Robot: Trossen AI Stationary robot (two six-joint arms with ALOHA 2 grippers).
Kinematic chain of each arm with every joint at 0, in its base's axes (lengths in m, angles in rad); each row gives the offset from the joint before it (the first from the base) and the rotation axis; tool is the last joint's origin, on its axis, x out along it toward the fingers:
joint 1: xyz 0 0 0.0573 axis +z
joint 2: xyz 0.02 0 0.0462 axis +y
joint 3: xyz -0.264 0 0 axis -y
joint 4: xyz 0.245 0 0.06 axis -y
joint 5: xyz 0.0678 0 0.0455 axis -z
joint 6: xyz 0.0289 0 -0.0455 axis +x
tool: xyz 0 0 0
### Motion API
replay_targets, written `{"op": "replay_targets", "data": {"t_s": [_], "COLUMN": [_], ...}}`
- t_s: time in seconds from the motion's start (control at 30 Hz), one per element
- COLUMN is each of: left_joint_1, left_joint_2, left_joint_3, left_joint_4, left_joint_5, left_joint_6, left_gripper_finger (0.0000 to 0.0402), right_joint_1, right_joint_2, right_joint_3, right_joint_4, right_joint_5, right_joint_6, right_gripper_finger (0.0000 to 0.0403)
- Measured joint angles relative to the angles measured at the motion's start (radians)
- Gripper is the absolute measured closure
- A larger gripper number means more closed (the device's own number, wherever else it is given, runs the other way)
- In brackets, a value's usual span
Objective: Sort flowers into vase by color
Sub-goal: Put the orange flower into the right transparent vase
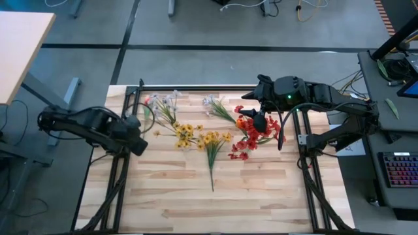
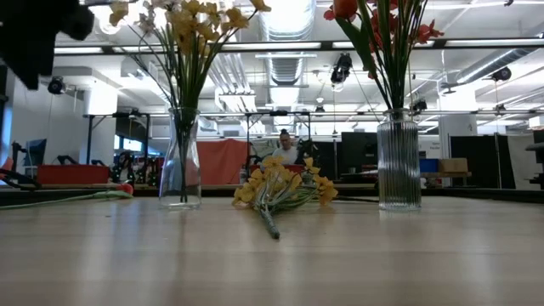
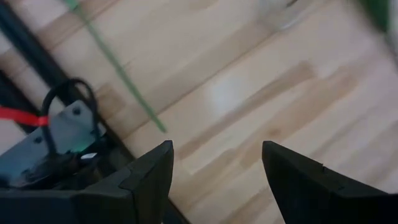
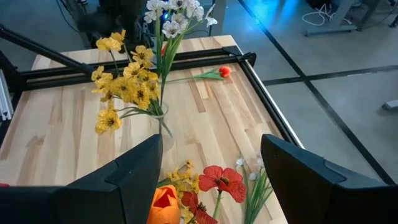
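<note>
Right gripper, jaws apart and empty, is hovering over the red flowers' vase; left gripper is moving, jaws apart and empty, near the lone tulip's stem

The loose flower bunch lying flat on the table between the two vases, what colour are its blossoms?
Yellow; the loose bunch shows best in the low view.

arms: 2, dark | right arm: green light, black cables

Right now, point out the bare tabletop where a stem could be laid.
Free: the wide near strip of the table, either side of the lying yellow spray. Crowded: the far half, around the yellow-and-white vase and the red-flower vase, under the right gripper.
</note>
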Motion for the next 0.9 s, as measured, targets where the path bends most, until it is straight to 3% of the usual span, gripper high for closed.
{"op": "replay_targets", "data": {"t_s": [0.27,0.43,0.7,0.9], "left_joint_1": [-0.004,-0.003,-0.048,-0.112], "left_joint_2": [0.011,0.011,0.012,0.008], "left_joint_3": [-0.109,-0.17,-0.16,-0.056], "left_joint_4": [0.001,0.037,-0.012,-0.098], "left_joint_5": [0.036,-0.008,0.356,0.411], "left_joint_6": [-0.062,-0.067,-0.068,-0.105], "left_gripper_finger": [0.0175,0.0185,0.0206,0.0217], "right_joint_1": [0.0,0.0,0.0,0.0], "right_joint_2": [0.0,0.0,0.0,0.0], "right_joint_3": [0.0,0.0,0.0,0.0], "right_joint_4": [-0.006,-0.019,-0.02,-0.02], "right_joint_5": [-0.003,-0.002,-0.002,-0.002], "right_joint_6": [0.018,0.019,0.036,0.035], "right_gripper_finger": [0.0138,0.0138,0.0138,0.0138]}}
